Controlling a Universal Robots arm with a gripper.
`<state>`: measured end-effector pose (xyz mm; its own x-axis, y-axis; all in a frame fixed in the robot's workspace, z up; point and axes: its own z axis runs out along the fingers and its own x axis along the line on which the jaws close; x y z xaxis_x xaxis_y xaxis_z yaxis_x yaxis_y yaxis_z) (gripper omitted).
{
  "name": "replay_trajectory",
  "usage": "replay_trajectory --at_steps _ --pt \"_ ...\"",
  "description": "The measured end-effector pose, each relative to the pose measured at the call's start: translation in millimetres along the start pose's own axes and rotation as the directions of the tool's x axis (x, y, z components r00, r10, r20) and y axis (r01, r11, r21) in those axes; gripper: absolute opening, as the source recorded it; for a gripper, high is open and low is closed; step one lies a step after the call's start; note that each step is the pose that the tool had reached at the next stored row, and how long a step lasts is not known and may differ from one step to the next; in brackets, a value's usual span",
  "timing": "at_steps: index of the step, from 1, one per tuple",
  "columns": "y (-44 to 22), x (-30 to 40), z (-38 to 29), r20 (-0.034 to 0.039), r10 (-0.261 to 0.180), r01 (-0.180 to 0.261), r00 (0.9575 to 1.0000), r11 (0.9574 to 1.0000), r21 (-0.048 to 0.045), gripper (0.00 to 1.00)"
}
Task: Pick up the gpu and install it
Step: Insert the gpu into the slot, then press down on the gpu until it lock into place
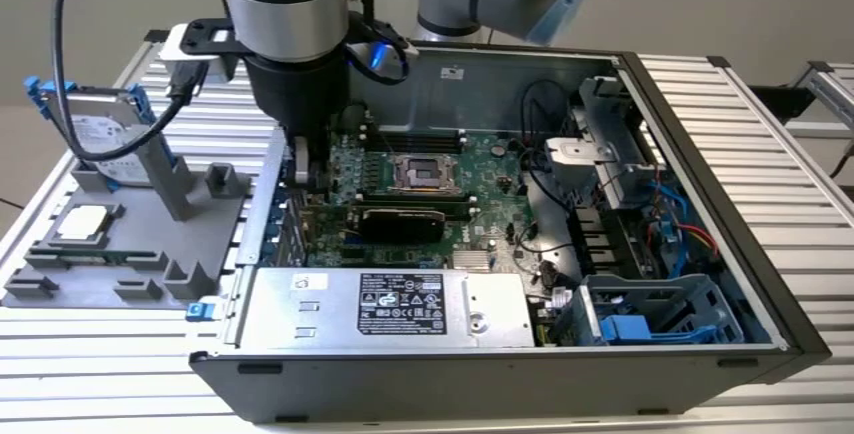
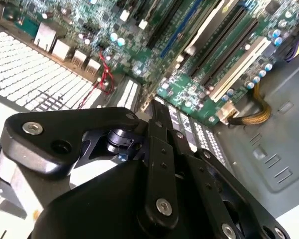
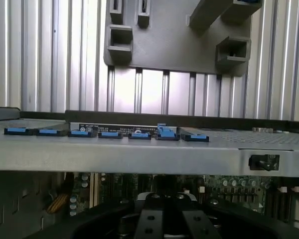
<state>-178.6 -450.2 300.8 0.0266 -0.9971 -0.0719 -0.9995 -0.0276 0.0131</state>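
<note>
The gpu [image 1: 400, 220] shows its black cooler and sits low across the green motherboard [image 1: 501, 169], inside the open computer case [image 1: 694, 84]. My gripper [image 1: 310, 176] hangs just inside the case wall on the exterior view's left, above and beside the card's bracket end and apart from the cooler. In the second wrist view the gripper [image 2: 154, 105] has its black fingers drawn together over the row of slot covers [image 2: 125, 94], with nothing between them. Its black body [image 3: 164, 204] sits below the case's metal rim [image 3: 139, 154] in the first wrist view.
A grey fixture [image 1: 80, 284] on the exterior view's left carries a square silver chip [image 1: 83, 221] and a silver hard drive in a blue frame [image 1: 100, 134]. The power supply [image 1: 387, 304] fills the near side of the case. Drive cages and cables [image 1: 627, 224] crowd the right.
</note>
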Motion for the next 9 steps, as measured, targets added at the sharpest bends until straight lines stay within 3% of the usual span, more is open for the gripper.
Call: replay_trajectory --at_steps 9 --pt "-39.1 1.0 -1.2 0.0001 0.0 0.0 1.0 1.0 -0.0034 0.0"
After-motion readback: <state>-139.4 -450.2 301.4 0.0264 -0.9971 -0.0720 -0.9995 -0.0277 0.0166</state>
